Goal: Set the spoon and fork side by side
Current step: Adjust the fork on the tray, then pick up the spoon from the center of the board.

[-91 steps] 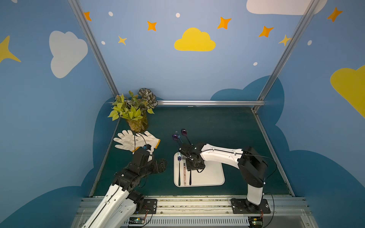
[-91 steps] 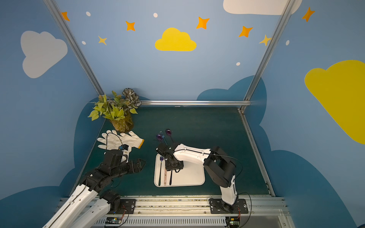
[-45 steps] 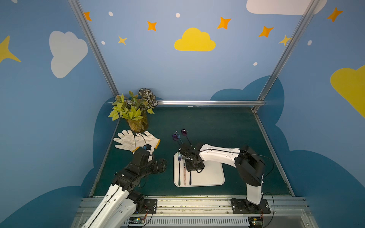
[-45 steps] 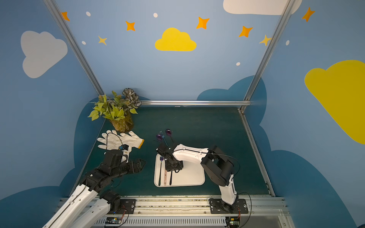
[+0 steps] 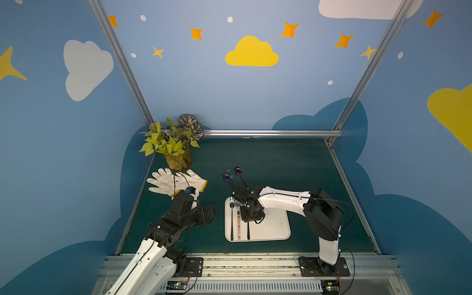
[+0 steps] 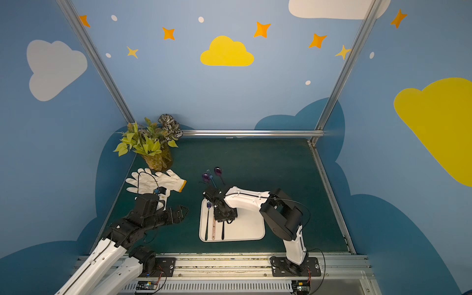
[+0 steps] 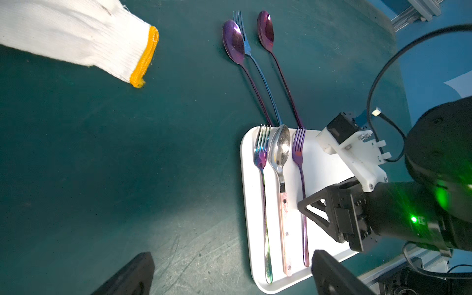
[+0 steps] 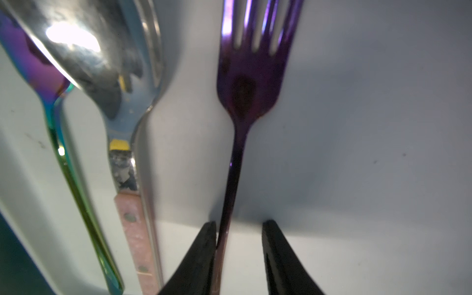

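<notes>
On the white tray (image 7: 324, 163) three pieces lie parallel: a rainbow fork (image 7: 263, 178), a silver spoon (image 7: 280, 150) with a pink handle, and a purple fork (image 7: 298, 153). In the right wrist view my right gripper (image 8: 239, 224) straddles the purple fork's (image 8: 249, 84) handle. The jaws stand narrowly apart, and one finger (image 8: 204, 245) touches the handle while the other stays clear of it. The spoon (image 8: 107, 58) lies just beside the fork. Over the green mat left of the tray (image 5: 270, 229), my left gripper (image 7: 229, 258) hovers wide open and holds nothing.
Two purple spoons (image 7: 233, 42) (image 7: 265, 30) and a blue fork (image 7: 245, 43) lie on the mat just beyond the tray. White gloves (image 5: 176, 180) and a potted plant (image 5: 173, 148) sit at the back left. Blue walls enclose the mat.
My right gripper's jaws have narrowed around the purple fork's handle. The left arm has not moved.
</notes>
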Tool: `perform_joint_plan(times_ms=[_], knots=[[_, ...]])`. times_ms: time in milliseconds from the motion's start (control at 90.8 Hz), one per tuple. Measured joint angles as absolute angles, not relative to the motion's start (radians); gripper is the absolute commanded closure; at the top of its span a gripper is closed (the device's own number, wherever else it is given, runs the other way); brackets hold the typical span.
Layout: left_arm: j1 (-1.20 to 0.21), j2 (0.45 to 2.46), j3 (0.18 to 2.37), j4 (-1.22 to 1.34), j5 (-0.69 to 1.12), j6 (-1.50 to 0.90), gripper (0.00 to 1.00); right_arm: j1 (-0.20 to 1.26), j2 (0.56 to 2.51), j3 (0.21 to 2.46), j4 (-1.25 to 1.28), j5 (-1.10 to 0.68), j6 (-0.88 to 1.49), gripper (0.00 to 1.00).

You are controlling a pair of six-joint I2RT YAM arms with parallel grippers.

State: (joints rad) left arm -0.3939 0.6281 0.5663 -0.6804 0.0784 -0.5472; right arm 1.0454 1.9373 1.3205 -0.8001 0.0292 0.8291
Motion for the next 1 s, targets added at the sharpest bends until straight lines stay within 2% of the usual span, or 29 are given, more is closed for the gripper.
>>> perform_joint_plan(times_ms=[264, 573, 793, 1002], knots=[[-0.394, 0.628, 0.566, -0.68, 0.078, -0.547, 0.0, 1.04, 1.931, 1.312, -0.792, 0.021, 0.829, 0.66], [-0.394, 0.629, 0.566, -0.68, 0.078, -0.547, 0.0, 1.026, 1.838, 1.302, -0.79, 0.043, 0.786, 0.55], [-0.394, 0.666, 0.566, -0.681, 0.08, -0.546, 0.0, 0.89, 1.737, 1.378, -0.799, 0.041, 0.624, 0.56], [-0.394, 0.699, 0.567, -0.683, 0.084, -0.546, 0.0, 0.764, 1.89, 1.607, -0.832, 0.017, 0.4, 0.57]])
